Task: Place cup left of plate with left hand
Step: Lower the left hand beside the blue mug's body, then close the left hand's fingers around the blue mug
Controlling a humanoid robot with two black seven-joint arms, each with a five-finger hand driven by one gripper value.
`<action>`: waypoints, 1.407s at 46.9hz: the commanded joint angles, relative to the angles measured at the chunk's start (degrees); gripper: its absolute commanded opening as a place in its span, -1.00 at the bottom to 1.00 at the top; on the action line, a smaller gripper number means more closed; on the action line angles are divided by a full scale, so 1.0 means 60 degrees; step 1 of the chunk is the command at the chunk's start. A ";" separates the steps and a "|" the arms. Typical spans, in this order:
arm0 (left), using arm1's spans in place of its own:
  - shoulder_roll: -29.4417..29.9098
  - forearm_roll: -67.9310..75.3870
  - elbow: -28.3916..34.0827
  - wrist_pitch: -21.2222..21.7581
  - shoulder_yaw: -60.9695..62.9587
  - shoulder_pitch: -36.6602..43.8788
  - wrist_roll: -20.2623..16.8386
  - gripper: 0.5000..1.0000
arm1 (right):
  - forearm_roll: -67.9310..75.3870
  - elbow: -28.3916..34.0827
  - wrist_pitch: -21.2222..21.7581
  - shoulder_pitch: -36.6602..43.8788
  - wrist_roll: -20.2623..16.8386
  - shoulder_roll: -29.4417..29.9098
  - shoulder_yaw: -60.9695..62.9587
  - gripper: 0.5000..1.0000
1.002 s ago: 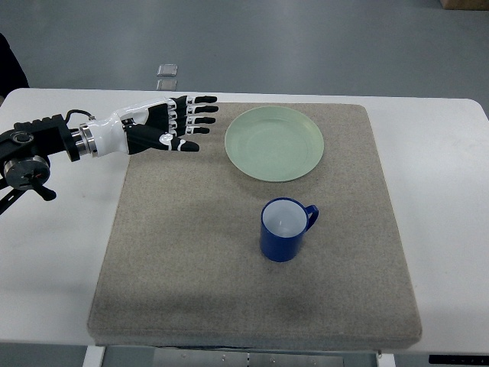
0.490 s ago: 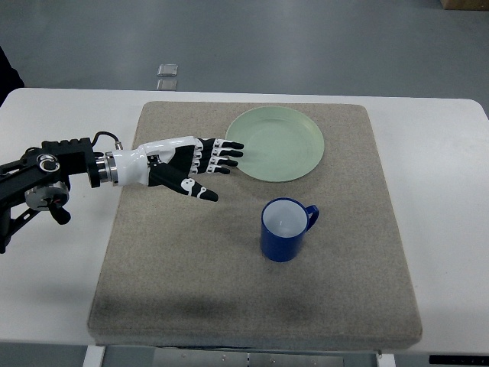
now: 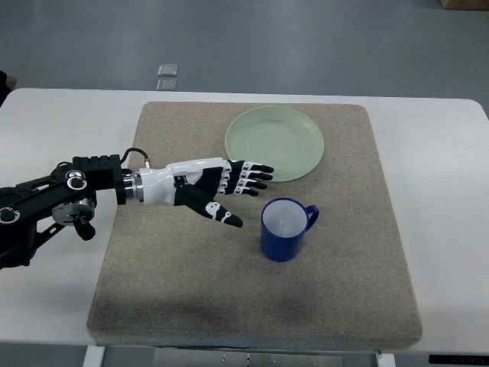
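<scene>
As my arm enters from the left edge, its dark jointed forearm (image 3: 53, 202) lies above the white tabletop (image 3: 53, 283) and crosses onto the grey mat (image 3: 191, 290).

Item, left hand (image 3: 210, 187): white and black shell, palm turned sideways, fingers (image 3: 252, 174) extended and slightly spread toward the right, thumb (image 3: 221, 214) angled down and to the right. It is released and grasps nothing. Fingertips sit just below the plate's lower left rim and just left of the cup, apart from both.

Item, mat: coarse grey fabric, rectangular, covering the middle of the tabletop and carrying plate and cup.

Item, plate (image 3: 274, 143): pale green, round, flat on the far part of the mat, right of centre.

Item, cup (image 3: 284, 229): deep blue outside, pale inside, upright, standing on the mat below the plate and a little to its right of centre. Handle points to the upper right. It stands near my thumb tip, not touched.

Item, two small grey squares (image 3: 167, 76): on the floor beyond the tabletop's far edge, upper left.
</scene>
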 commanded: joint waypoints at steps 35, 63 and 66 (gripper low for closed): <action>-0.1218 0.1058 0.0444 -0.0002 0.0073 0.0307 0.0016 0.98 | 0.0000 -0.0009 0.0001 0.0001 0.0000 0.0000 0.0000 0.73; -0.1540 0.1029 0.0591 -0.0002 0.0059 0.0307 -0.0160 0.89 | 0.0000 0.0005 0.0001 0.0001 0.0000 0.0000 0.0000 0.73; -0.1540 0.1029 0.0591 -0.0002 0.0059 0.0307 -0.0160 0.87 | 0.0000 0.0005 0.0001 0.0001 0.0000 0.0000 0.0000 0.73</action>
